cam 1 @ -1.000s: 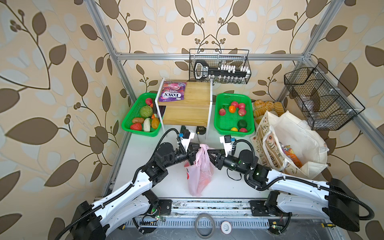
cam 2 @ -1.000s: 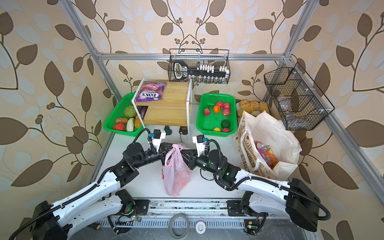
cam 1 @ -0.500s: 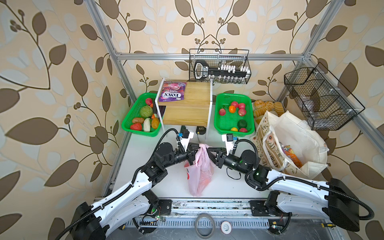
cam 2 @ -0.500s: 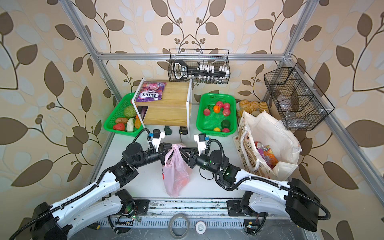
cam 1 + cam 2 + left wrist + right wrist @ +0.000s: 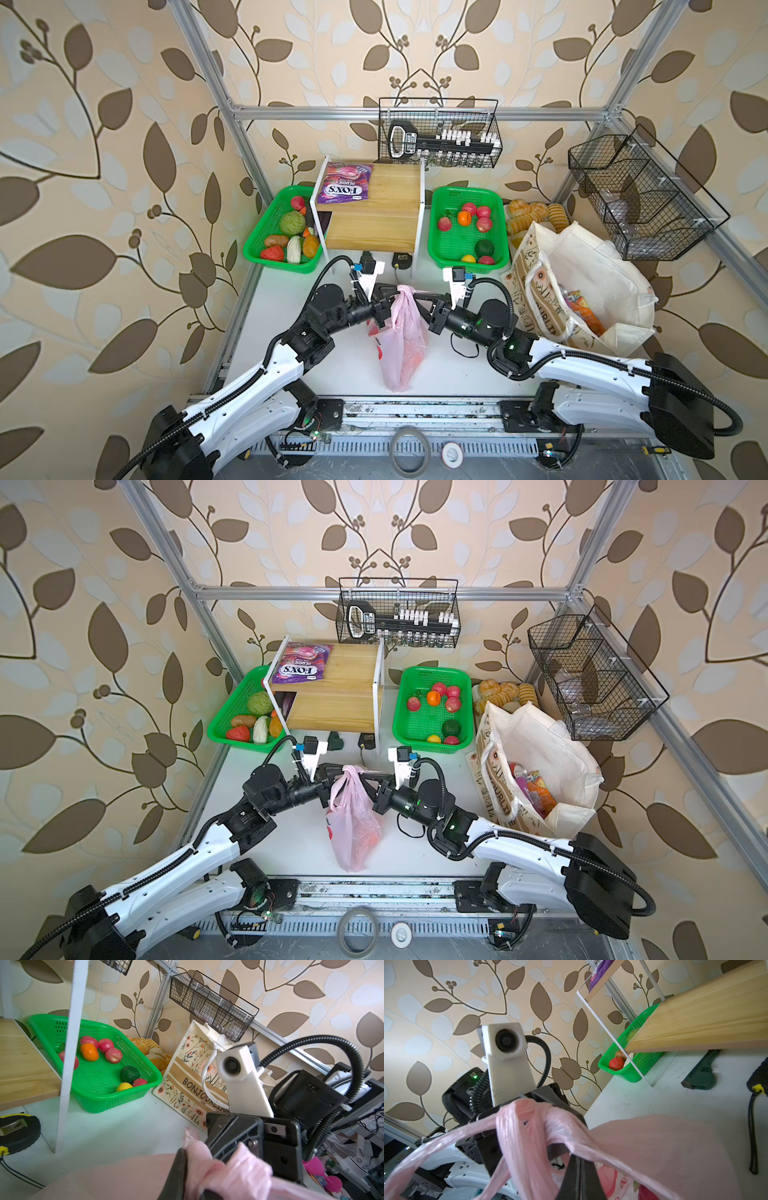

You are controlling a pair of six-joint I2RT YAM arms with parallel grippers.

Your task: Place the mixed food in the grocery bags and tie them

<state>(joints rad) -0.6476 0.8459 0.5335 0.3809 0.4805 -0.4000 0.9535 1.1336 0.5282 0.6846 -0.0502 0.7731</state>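
Centre of the white table [image 5: 278, 299], the pink plastic bag [image 5: 401, 345] is strung up by its twisted handles [image 5: 402, 291], its body sagging toward the front rail. The left gripper [image 5: 384, 298] has its jaws pinched tight on a handle. The right gripper [image 5: 417, 297] meets it from the opposite side, jaws pressed together on pink film. The canvas tote [image 5: 594, 266] stands open at the right with packets inside.

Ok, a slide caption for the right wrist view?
Right gripper shut on the pink bag, pinching one of its twisted handles.
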